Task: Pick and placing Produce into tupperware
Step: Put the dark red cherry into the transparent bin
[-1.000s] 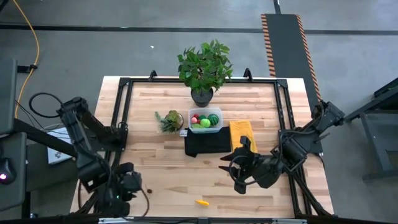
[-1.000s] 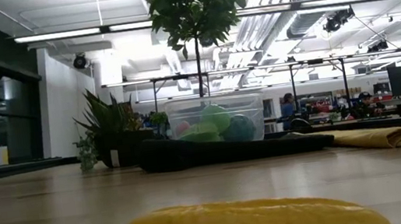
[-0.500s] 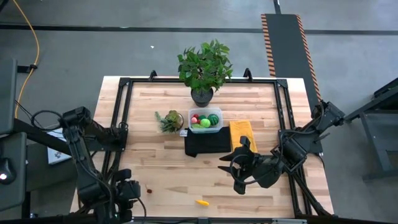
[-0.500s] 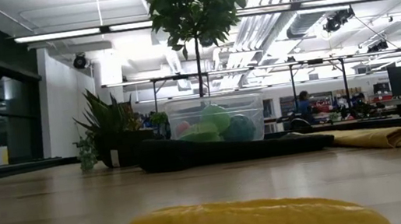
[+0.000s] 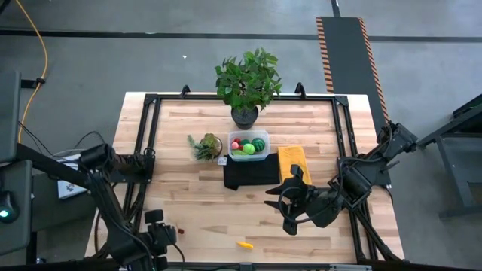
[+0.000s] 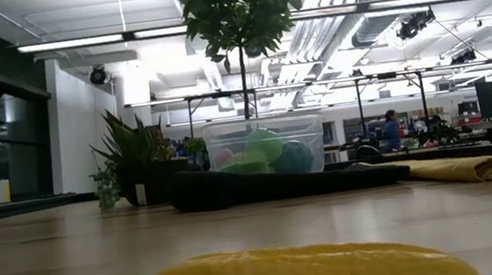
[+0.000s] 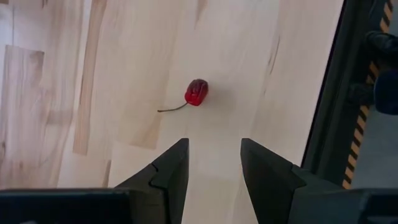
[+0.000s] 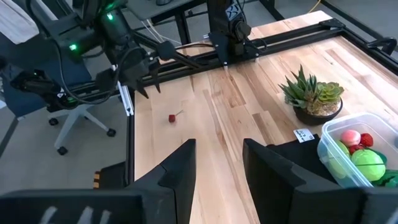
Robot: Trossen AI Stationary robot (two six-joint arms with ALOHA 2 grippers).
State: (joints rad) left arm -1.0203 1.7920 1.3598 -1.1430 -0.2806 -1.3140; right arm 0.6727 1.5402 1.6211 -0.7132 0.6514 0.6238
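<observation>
Working down by size: the counter point(image 5: 196, 203) is pale wood, with a big potted plant point(image 5: 247, 81) at its far edge and, just in front of that, a black cloth point(image 5: 248, 175) with a yellow cloth point(image 5: 292, 162) alongside. The clear box point(image 5: 249, 145) stands at the far edge of the black cloth, a small spiky plant point(image 5: 205, 144) beside it. The box already holds produce: a dark green striped ball point(image 5: 259, 143), light green pieces and red ones. Two pieces lie loose, well apart from the box: a yellow piece point(image 5: 245, 245) near the counter's front edge, and a red cherry point(image 7: 195, 92) with a thin stem near the front left corner. The left gripper point(image 7: 213, 163) hangs above the cherry, fingers apart and empty, the cherry lying ahead of the gap, untouched. The right gripper point(image 8: 217, 168) waits over the right half of the counter, in front of the yellow cloth, fingers parted with nothing between them. Step in hand, as I judge it: the approach to the cherry by the left arm. Next move calls for shifting forward so the cherry sits between the fingers, coming down, then closing gently; it is small and round and could roll or squirt aside. The carry to the box is long.
</observation>
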